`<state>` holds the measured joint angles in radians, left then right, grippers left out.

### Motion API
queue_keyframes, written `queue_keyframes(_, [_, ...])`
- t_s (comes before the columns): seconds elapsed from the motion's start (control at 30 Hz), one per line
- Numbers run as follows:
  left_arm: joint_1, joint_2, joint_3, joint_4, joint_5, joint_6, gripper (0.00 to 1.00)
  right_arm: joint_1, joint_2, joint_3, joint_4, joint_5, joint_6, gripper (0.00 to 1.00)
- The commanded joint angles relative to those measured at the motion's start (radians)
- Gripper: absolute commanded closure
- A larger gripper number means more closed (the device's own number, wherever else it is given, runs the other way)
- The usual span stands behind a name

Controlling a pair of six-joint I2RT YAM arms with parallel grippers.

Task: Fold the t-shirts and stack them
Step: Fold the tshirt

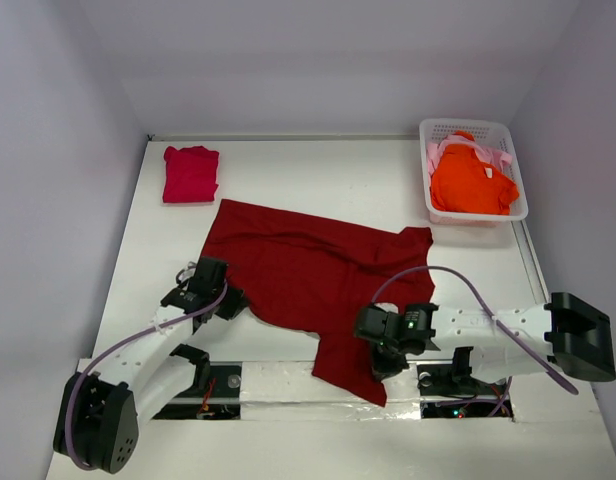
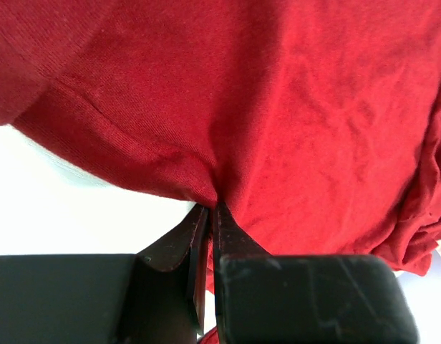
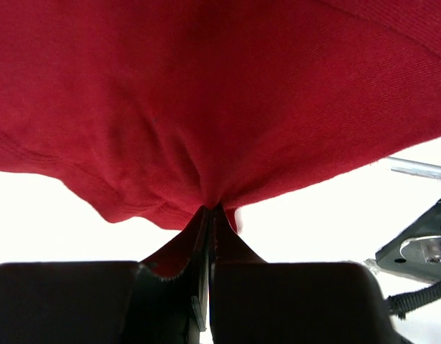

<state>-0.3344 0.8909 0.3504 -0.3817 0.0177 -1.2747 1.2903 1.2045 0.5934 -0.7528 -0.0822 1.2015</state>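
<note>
Top external: white table (image 1: 338, 180), pale walls (image 1: 318, 60)

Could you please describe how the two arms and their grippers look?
The left arm and right arm have white links with black joint housings. A thin lilac cable loops along each. The left gripper and right gripper are black, each with two flat, tapering fingers on a blocky body.

Basket (image 1: 488, 128): white plastic lattice, upright, at the far right corner of the surface.
Surface (image 1: 318, 175): white, smooth, carries the basket.
Walls (image 1: 68, 150): pale grey, on the left, right and far sides.
Rod (image 3: 421, 169): thin, metal, just above the surface.
</note>
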Motion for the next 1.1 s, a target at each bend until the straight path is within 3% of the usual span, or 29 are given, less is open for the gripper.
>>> queue_keyframes(0.0, [-0.005,-0.027,0.016,-0.022,-0.024,0.014,1.00,0.007,-0.023,0.063,-0.045,0.056,0.013,1.00])
queue_keyframes(0.37, [-0.005,-0.035,0.050,-0.039,-0.055,0.034,1.00,0.007,-0.127,0.166,-0.223,0.212,0.056,1.00])
queue_keyframes(1.07, [-0.005,0.063,0.196,0.021,-0.094,0.184,1.00,-0.143,-0.168,0.373,-0.378,0.470,0.024,1.00])
